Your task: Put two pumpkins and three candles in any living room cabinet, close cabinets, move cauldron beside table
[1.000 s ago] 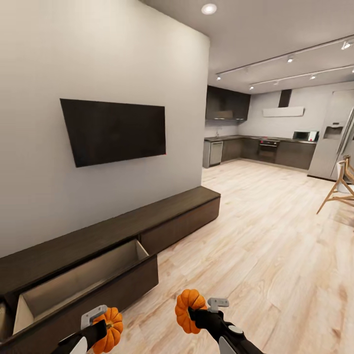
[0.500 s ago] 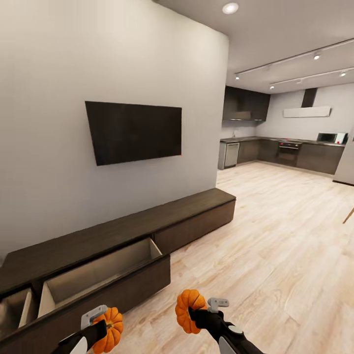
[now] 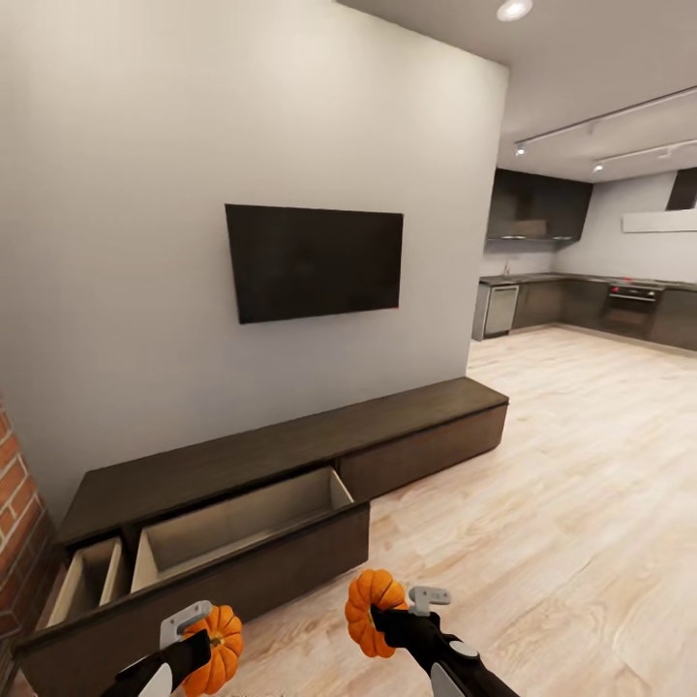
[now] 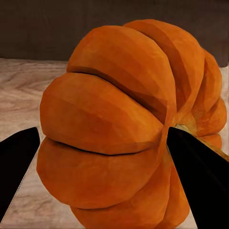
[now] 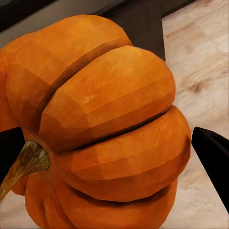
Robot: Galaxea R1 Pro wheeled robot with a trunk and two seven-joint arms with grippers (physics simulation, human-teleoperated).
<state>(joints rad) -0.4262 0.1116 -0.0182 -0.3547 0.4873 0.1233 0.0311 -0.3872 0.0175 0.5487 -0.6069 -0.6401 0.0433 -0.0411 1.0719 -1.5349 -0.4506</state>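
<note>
The left gripper (image 3: 208, 634) is clamped on one pumpkin (image 3: 218, 649), and the right gripper (image 3: 387, 615) is clamped on the other pumpkin (image 3: 370, 597); both hang over the wood floor (image 3: 542, 523) just in front of the cabinet (image 3: 290, 455). One of the cabinet's drawers stands pulled out at its left end, against the wall under a television (image 3: 315, 259)

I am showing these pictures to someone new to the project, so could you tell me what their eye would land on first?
Most striking are the two orange pumpkins at the bottom of the head view, one held in the left gripper and one in the right gripper. Beyond them, the long dark cabinet along the white wall has one drawer with two compartments pulled open, showing pale interiors. A black TV hangs on the wall above it.
</note>
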